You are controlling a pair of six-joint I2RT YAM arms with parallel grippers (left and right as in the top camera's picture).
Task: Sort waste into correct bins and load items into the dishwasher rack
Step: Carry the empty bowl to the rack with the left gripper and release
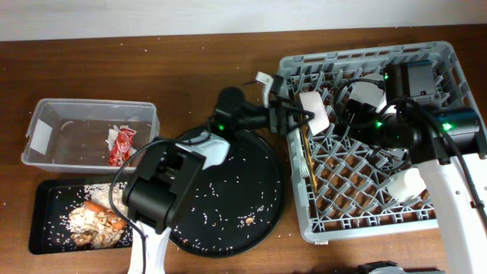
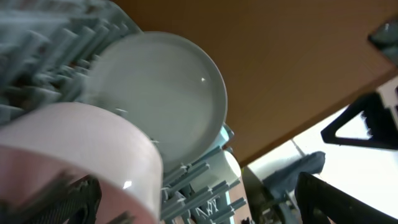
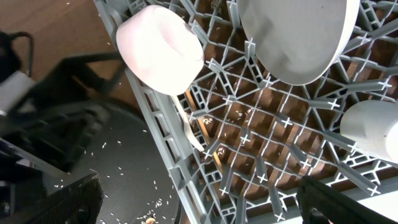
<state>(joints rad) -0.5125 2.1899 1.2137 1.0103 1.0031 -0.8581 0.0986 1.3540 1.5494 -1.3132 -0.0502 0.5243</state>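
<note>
The grey dishwasher rack (image 1: 426, 221) stands at the right. A small white bowl (image 1: 314, 112) rests on its side at the rack's left edge. My left gripper (image 1: 293, 114) is right beside it, jaws wide open. In the left wrist view the bowl (image 2: 74, 149) lies against the left finger of my left gripper (image 2: 193, 202), with the pale plate (image 2: 161, 93) standing behind it. My right gripper (image 1: 354, 116) hovers over the rack, open and empty. The right wrist view shows my right gripper (image 3: 202, 208), the bowl (image 3: 161, 50), the plate (image 3: 298, 37) and a white cup (image 3: 373, 127). The cup also shows in the overhead view (image 1: 403, 185).
A fork and a chopstick (image 1: 305, 156) lie in the rack's left side. The clear tub (image 1: 53, 114) holds the red wrapper (image 1: 120, 144). The flat black tray (image 1: 46, 228) holds food scraps and a carrot piece (image 1: 96, 206). The large round black tray (image 1: 236, 190) carries scattered rice.
</note>
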